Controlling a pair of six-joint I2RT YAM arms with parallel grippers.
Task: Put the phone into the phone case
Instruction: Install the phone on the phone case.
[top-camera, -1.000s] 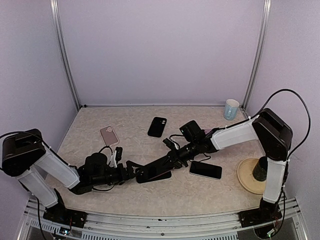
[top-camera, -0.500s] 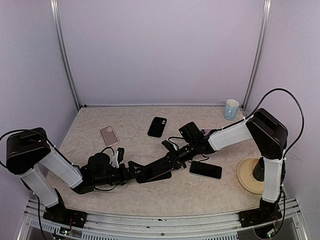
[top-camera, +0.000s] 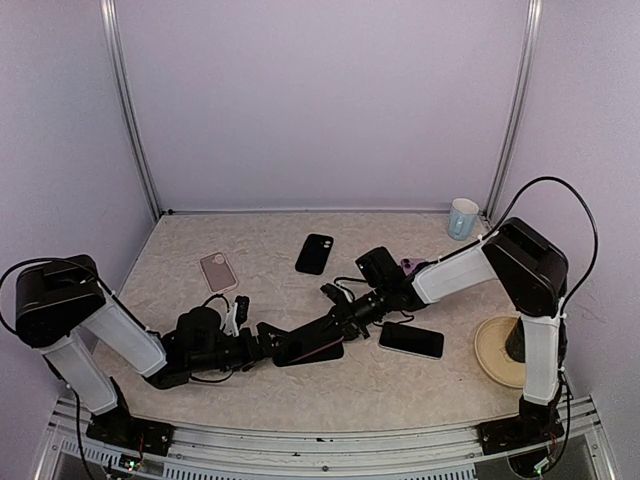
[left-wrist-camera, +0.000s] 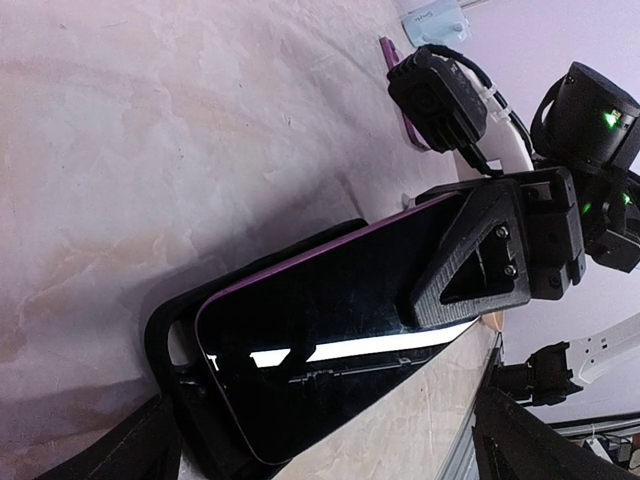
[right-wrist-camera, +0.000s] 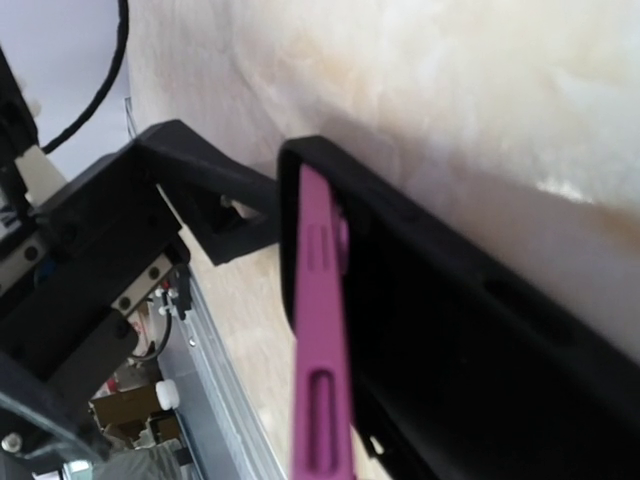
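The phone (left-wrist-camera: 330, 300), dark-screened with a purple side edge, lies over the black phone case (left-wrist-camera: 165, 340) on the table (top-camera: 250, 235), at the near middle and a little left of centre. Both arms reach low across the table and meet over it. The phone's left end sits inside the rim of the case's left end. In the right wrist view the purple edge stands clear of the case wall and tilts away from it, so the phone is not seated flat.

The right claw (top-camera: 338, 320) comes in from the right onto the phone's right end. One finger (left-wrist-camera: 480, 260), a black triangular piece with screws, lies flat on the glass. The other finger is hidden, so I cannot tell whether this claw is clenched on the phone or only pressing on it.

The left claw (top-camera: 262, 338) is at the left end of the case. In its own wrist view its fingers are only dark blurs at the bottom corners, with the end of the case between them. The right wrist view shows one of them against the case's corner. It is open and does not pinch the case.

A second phone (top-camera: 411, 340) lies just right of the pair, screen up. Farther back lie a black slab (top-camera: 315, 253) and a pink slab (top-camera: 218, 270); whether each is a phone or a case is unclear. A pale cup (top-camera: 463, 217) stands at the far right corner, and a tan plate (top-camera: 495, 360) sits near the right arm's base.
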